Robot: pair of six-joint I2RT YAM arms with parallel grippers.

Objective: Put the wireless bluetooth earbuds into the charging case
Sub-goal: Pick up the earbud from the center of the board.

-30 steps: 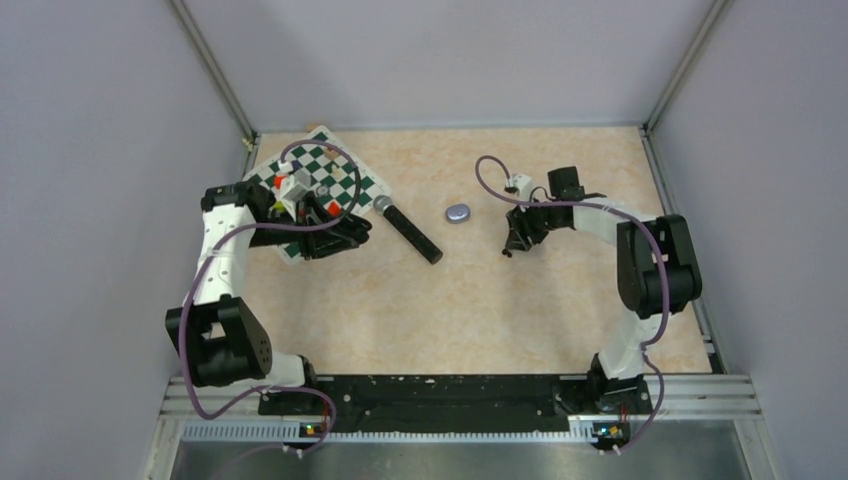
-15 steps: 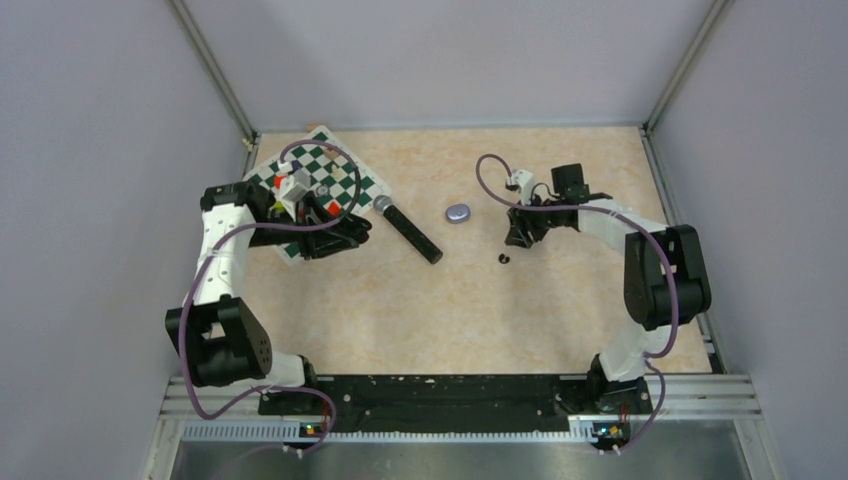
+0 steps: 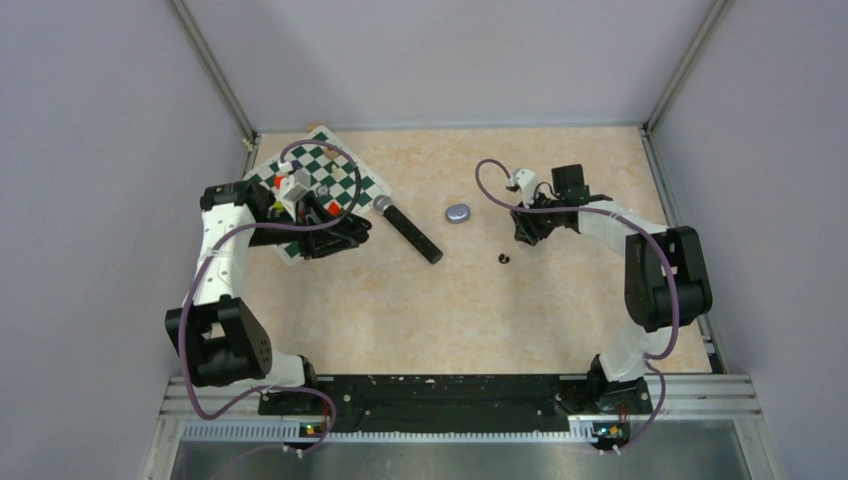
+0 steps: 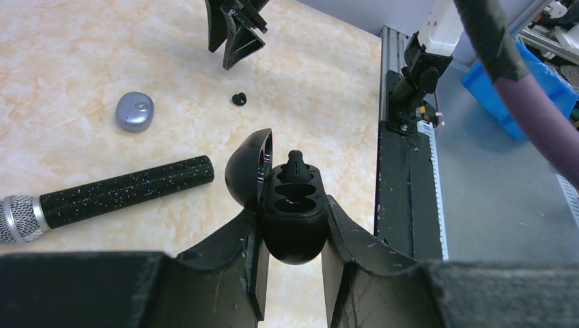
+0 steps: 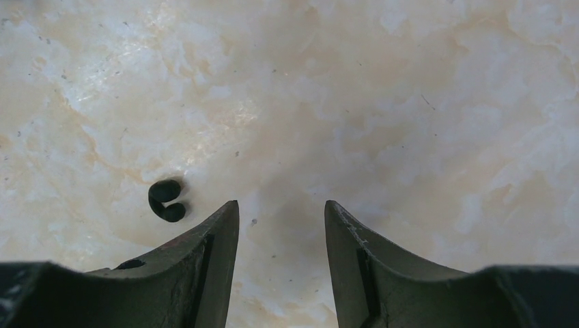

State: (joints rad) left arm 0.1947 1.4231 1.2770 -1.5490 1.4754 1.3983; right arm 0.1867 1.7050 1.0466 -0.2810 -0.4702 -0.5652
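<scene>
Left fingers [image 4: 246, 246] clamp the open black case [image 4: 287, 198], a bud [image 4: 295, 164] standing in its far slot. Right fingers [image 5: 218, 232] are half apart and empty, low over the surface [image 5: 410, 102]. The loose bud [image 5: 166, 200] lies just beside their left tip. Recommended: centre over it, descend, close gently, since so small a piece could slip.

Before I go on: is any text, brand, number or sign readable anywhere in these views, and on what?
No text can be read in any view.
On the pale case: a small spot on the lid, too small to read.
On the black charging case, microphone, checkered mat: no lettering visible.
</scene>
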